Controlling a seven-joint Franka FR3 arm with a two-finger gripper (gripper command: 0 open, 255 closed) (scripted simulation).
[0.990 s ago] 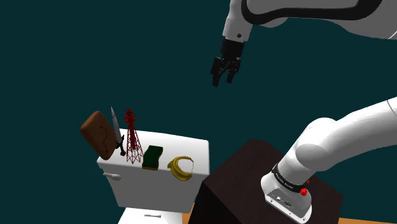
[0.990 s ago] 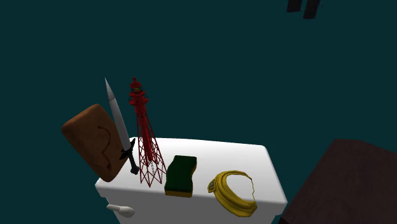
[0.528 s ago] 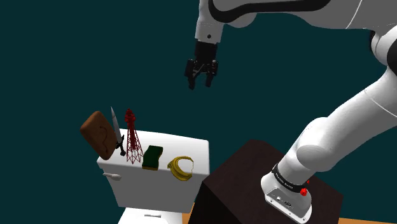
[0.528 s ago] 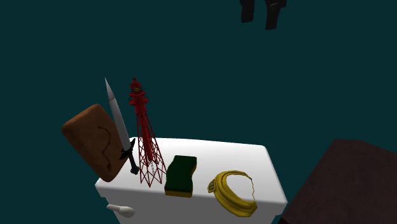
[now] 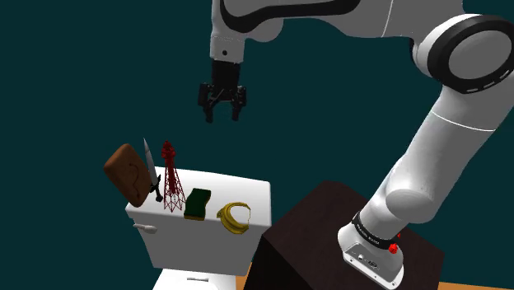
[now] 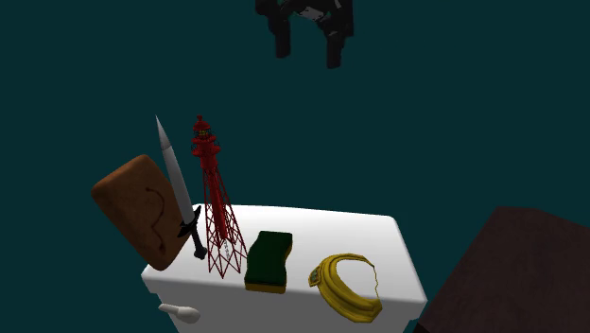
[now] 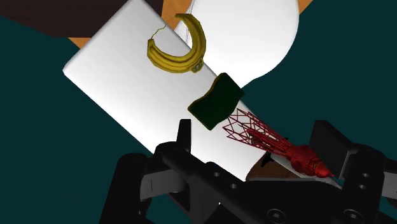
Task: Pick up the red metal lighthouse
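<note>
Jaws: spread, holding nothing.
Lighthouse (image 6: 205,147): red open lattice, upright at toilet tank lid's (image 5: 247,196) end.
Arm: gripper (image 5: 222,116) pointing down, high above.

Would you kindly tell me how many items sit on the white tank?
5: brown slab and knife at the shoulder view's left end, then red lighthouse, green sponge, yellow banana rightward; something may hide behind the slab.

no text, label, brand, number or sign can be read; tiny pale marks on the arm's black base band (image 5: 372,234) are too small to tell.
</note>
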